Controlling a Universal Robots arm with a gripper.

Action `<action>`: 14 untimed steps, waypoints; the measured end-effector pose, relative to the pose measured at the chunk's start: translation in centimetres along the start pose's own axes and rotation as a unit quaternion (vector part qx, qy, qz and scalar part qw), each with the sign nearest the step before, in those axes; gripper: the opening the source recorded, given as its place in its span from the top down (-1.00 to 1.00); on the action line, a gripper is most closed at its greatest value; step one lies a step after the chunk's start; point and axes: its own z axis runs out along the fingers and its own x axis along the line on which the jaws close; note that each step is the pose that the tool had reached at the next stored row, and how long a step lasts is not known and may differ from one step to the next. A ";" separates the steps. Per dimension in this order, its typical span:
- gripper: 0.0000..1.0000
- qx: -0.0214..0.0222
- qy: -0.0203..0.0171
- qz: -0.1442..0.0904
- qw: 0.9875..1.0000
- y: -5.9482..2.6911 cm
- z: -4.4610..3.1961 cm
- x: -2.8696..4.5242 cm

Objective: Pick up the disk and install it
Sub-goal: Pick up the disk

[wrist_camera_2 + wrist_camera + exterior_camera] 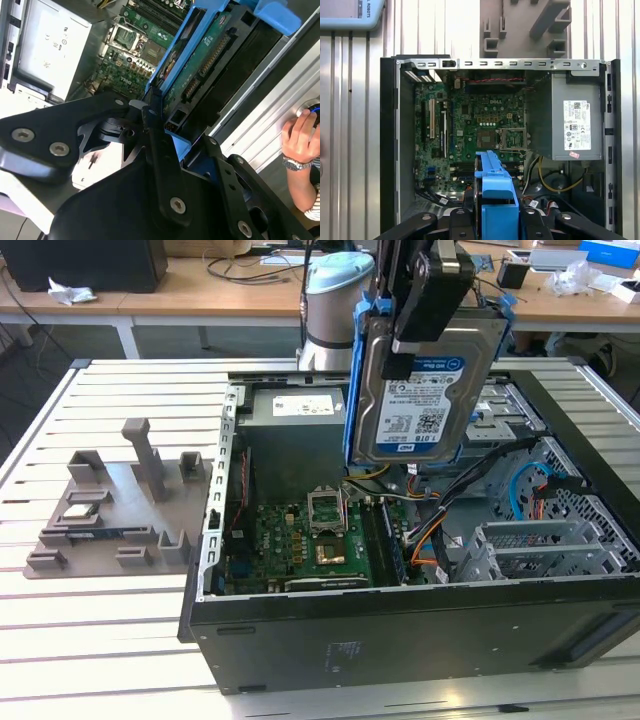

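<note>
The main danger lay directly under the load. The tool (418, 315) was clamped on the disk (425, 390), holding it upright in the air above the open computer case (400, 640) and clear of everything inside. In my judgement, a slip in that grip would have dropped the drive onto the bare motherboard (300, 540) and its open processor socket inside the case, and both could be damaged. The hold looked narrow: in the second wrist view the black fingers (152, 125) pinched the drive across its broad faces near one end. Most of its length hung free, so a jolt might have tilted it.

A second risk was the loose cables (440, 530) bunched inside the case, orange, yellow and blue. They could have caught a corner of the blue carrier on the way down and twisted the disk out of line with its bay. A skewed entry would probably have jammed the plastic rails.

A person's hand (300, 135) rested on the slatted tabletop (270, 120) just outside the case, close enough for a wide swing of the arm to be a concern.

The disk itself was a flat silver metal slab with a white-and-blue label on its broad face. A blue plastic bracket framed its edges, and in the second wrist view its green circuit board showed on the reverse. It looked rigid, dense and smooth-sided.
</note>
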 end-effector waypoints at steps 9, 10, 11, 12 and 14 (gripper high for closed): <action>0.26 0.000 -0.001 0.000 1.000 -0.01 0.09 2.88; 0.26 0.000 -0.002 0.000 1.000 -0.01 0.09 3.03; 0.26 0.000 -0.002 0.000 1.000 -0.01 0.09 3.23; 0.26 0.000 -0.002 0.000 1.000 -0.01 0.09 3.39; 0.26 0.000 -0.002 0.000 1.000 -0.01 0.09 3.83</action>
